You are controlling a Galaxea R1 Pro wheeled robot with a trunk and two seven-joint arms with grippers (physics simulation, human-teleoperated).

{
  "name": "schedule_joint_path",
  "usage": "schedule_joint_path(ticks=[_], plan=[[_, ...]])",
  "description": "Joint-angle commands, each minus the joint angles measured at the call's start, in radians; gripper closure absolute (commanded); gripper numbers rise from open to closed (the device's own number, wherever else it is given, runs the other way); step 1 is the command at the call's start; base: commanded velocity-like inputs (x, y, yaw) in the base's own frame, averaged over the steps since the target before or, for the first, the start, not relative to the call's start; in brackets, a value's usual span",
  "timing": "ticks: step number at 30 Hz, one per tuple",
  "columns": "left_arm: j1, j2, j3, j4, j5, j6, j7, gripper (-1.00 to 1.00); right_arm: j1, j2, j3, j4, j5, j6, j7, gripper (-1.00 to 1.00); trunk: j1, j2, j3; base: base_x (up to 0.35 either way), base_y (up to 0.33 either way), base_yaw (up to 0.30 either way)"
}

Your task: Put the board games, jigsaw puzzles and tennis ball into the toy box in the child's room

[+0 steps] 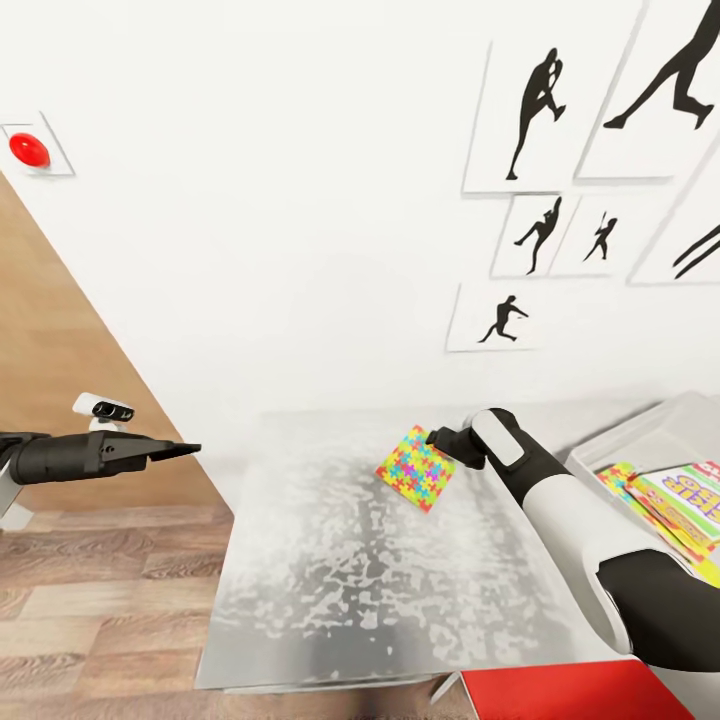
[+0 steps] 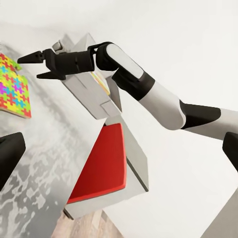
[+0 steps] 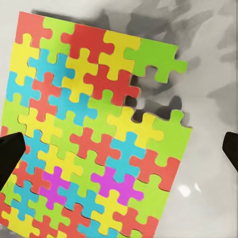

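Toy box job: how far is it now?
Done: colourful game boxes already lie in the grey toy box. In hand: the right gripper, open, reaches over a jigsaw puzzle flat on the table. Left: puzzle not yet gripped.

White-and-black arms, black pointed gripper (image 2: pixel 38 66) fingers.

wall (image 1: pixel 250 200): plain white | prints (image 1: pixel 545 110): 5 or more black baseball-player silhouettes, upper right | red round object in a white frame (image 1: pixel 30 150): upper left | floor (image 1: pixel 100 600): wood planks | brown wood panel (image 1: pixel 50 380): left | red panel (image 1: pixel 575 695): low by the desk
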Motion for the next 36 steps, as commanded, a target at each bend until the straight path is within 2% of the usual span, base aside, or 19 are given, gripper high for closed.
schedule_joint_path(ticks=[1, 5, 8, 23, 36], plan=[[-0.001, 0.001, -0.003, 0.0, 0.001, 0.011, -0.005, -1.0, -0.001, -0.001, 0.008, -0.002, 0.001, 0.001, -0.008, -1.0, 0.001, -0.002, -0.004, 0.0, 0.0, 0.0], [-0.001, 0.001, -0.002, 0.0, 0.001, 0.011, -0.005, -1.0, -0.001, 0.003, 0.007, -0.002, 0.053, 0.001, -0.004, -1.0, 0.001, -0.002, -0.01, 0.0, 0.0, 0.0], [-0.001, 0.001, -0.003, 0.0, 0.001, 0.011, -0.005, -1.0, -0.001, 0.005, 0.006, -0.002, 0.068, 0.001, -0.003, -1.0, 0.001, -0.002, -0.015, 0.0, 0.0, 0.0], [-0.001, 0.001, -0.002, 0.001, 0.001, 0.011, -0.005, -1.0, -0.001, 0.007, 0.005, -0.002, 0.076, -0.001, -0.003, -1.0, 0.001, -0.002, -0.04, 0.0, 0.0, 0.0], [-0.001, 0.001, 0.0, 0.038, 0.001, 0.011, -0.005, -1.0, -0.001, 0.008, 0.005, -0.002, 0.076, -0.002, -0.003, -1.0, 0.001, -0.002, -0.061, 0.0, 0.0, 0.0]])
